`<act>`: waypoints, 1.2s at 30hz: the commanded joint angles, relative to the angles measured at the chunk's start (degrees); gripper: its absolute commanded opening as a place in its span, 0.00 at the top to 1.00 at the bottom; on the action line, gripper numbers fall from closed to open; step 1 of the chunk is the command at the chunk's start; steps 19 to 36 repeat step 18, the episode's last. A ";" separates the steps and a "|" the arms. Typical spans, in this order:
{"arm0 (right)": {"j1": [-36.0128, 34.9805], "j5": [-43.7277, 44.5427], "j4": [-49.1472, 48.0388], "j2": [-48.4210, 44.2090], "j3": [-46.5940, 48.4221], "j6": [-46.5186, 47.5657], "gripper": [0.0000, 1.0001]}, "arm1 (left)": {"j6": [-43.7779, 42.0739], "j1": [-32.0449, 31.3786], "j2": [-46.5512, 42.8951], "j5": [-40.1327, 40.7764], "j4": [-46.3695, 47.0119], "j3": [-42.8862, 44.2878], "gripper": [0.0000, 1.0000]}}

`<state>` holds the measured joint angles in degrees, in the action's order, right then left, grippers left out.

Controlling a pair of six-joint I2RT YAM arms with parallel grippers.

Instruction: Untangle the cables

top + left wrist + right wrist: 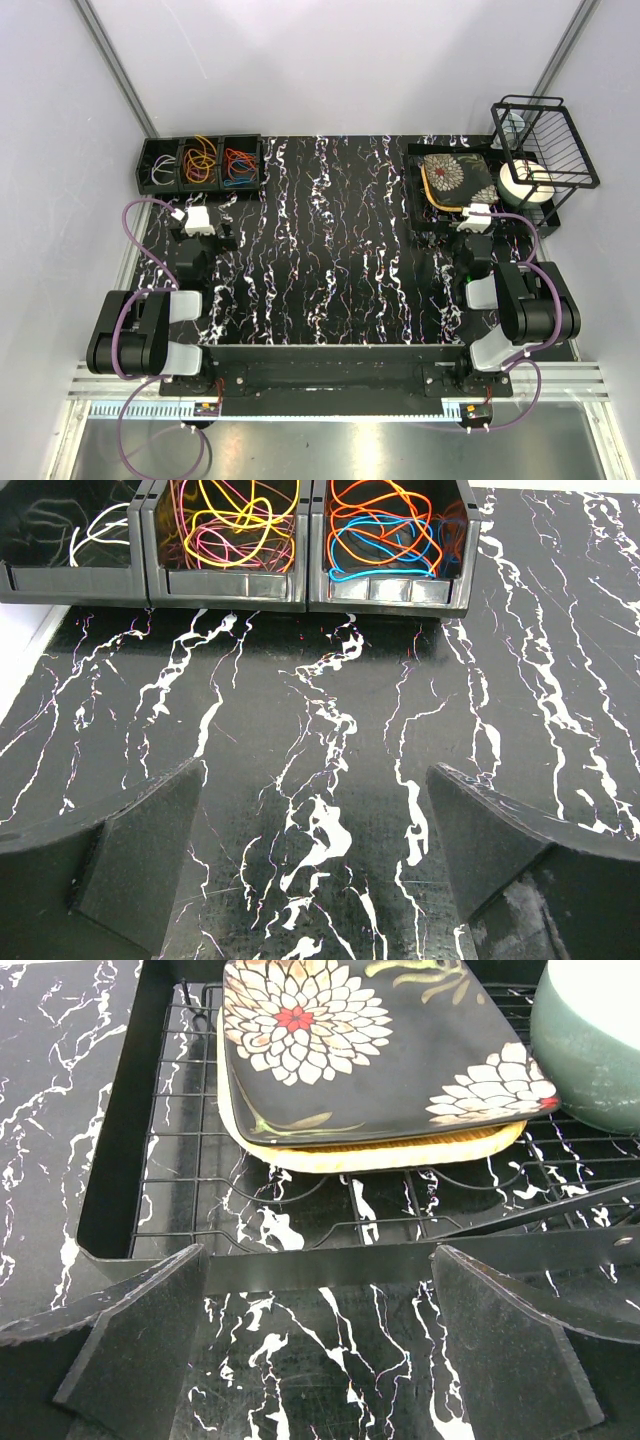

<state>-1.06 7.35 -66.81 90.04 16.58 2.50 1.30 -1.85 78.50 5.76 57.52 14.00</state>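
Note:
The cables lie in three black bins point(200, 163) at the table's back left. Whitish-grey loops point(160, 172) fill the left bin, orange-yellow and pink loops point(200, 157) the middle one, orange-red and blue loops point(240, 164) the right one. The left wrist view shows the white loops point(95, 535), the yellow tangle point(235, 525) and the red and blue tangle point(385, 535). My left gripper point(200, 232) point(315, 855) is open and empty, above the table in front of the bins. My right gripper point(478, 225) point(320, 1345) is open and empty beside a tray.
A black tray point(420, 215) point(110, 1180) with a wire rack holds a floral plate point(455, 178) point(370, 1040) on a pale plate. A green-white bowl point(525, 183) point(590, 1045) and a black wire basket point(545, 140) stand at the back right. Grey walls enclose the table.

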 commanded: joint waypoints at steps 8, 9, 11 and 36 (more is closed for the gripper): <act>0.18 -0.32 -0.17 -1.18 1.44 -0.74 0.00 | -0.95 0.09 0.08 -0.31 4.62 -0.11 0.01; 0.18 -0.41 -0.17 -1.10 1.44 -0.74 0.00 | -0.95 0.00 0.08 -0.31 4.62 -0.11 0.01; 0.09 -0.59 0.88 -1.09 1.96 -0.83 0.00 | -0.95 0.00 0.08 -0.40 4.62 -0.02 0.01; 0.18 -0.32 0.27 -0.92 1.62 -0.92 0.00 | -0.95 0.09 0.08 -0.31 4.62 -0.02 0.01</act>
